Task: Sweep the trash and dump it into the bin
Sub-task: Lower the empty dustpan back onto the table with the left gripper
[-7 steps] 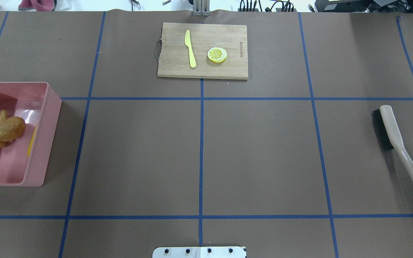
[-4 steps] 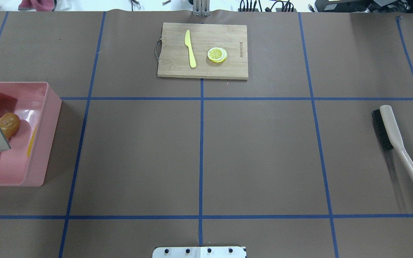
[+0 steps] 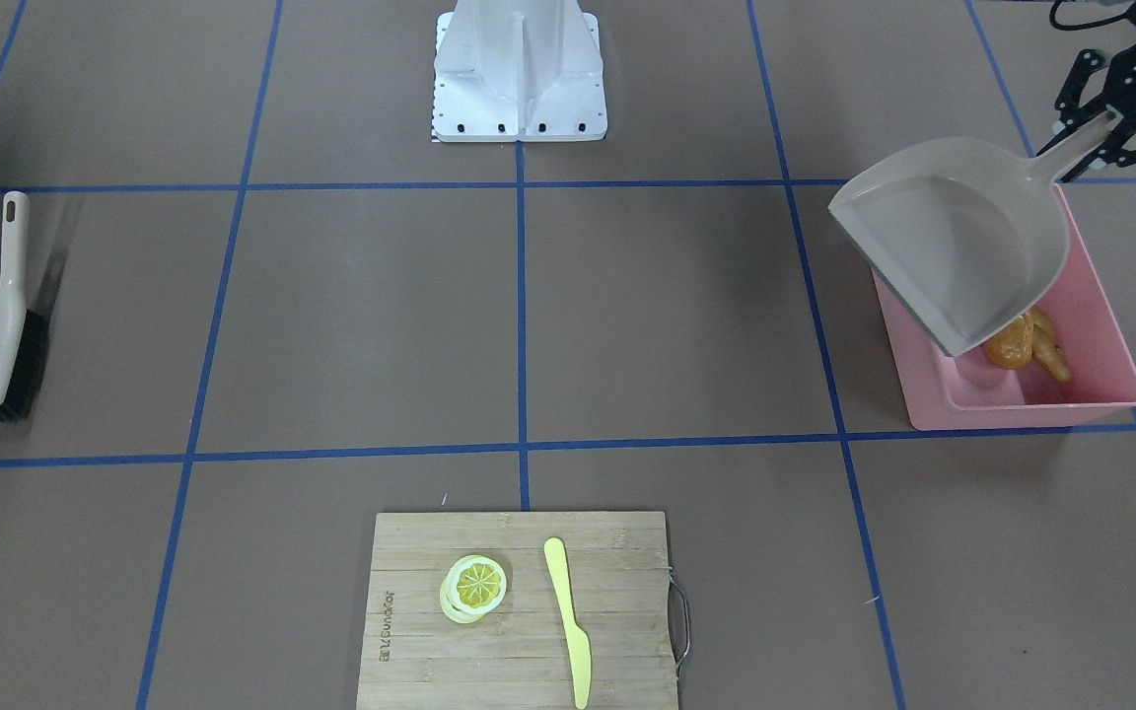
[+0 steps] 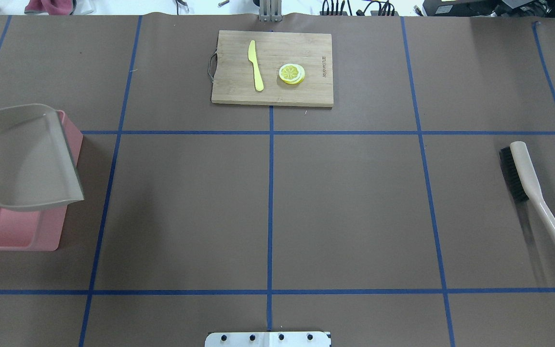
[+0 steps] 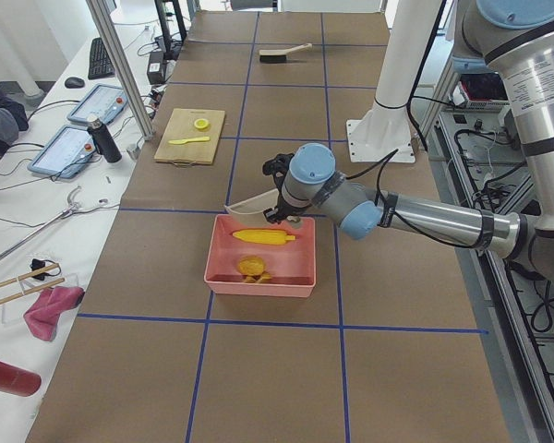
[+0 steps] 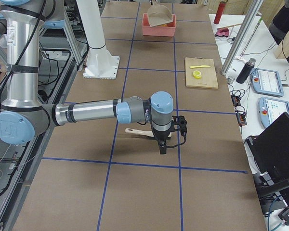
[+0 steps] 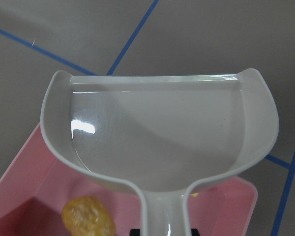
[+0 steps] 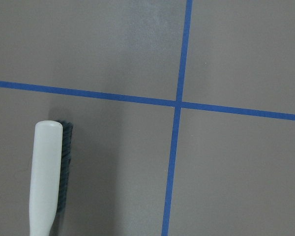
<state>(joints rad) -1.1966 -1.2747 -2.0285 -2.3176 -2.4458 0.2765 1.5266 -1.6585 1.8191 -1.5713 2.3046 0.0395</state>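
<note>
The pink bin [image 3: 1022, 406] stands at the table's left end and also shows in the overhead view [image 4: 17, 233]. Inside it lie the yellow corn cob [image 5: 263, 237] and, together, the brown potato and tan ginger root [image 3: 1022, 345]. My left gripper [image 3: 1106, 123] is shut on the handle of the beige dustpan [image 3: 962, 247], held nearly level and empty over the bin. In the overhead view the dustpan [image 4: 22, 154] hides the trash. My right gripper [image 6: 162, 144] hangs above the brush [image 6: 144, 132]; it is open.
The brush [image 4: 528, 183] lies on the table at the right side. A wooden cutting board [image 4: 272, 67] at the far middle carries a yellow knife [image 4: 256, 65] and a lemon slice [image 4: 291, 73]. The robot's base plate [image 4: 268, 339] is at the near edge.
The dustpan has moved from the bin's left edge to over the bin. It now covers the trash in the overhead view.
</note>
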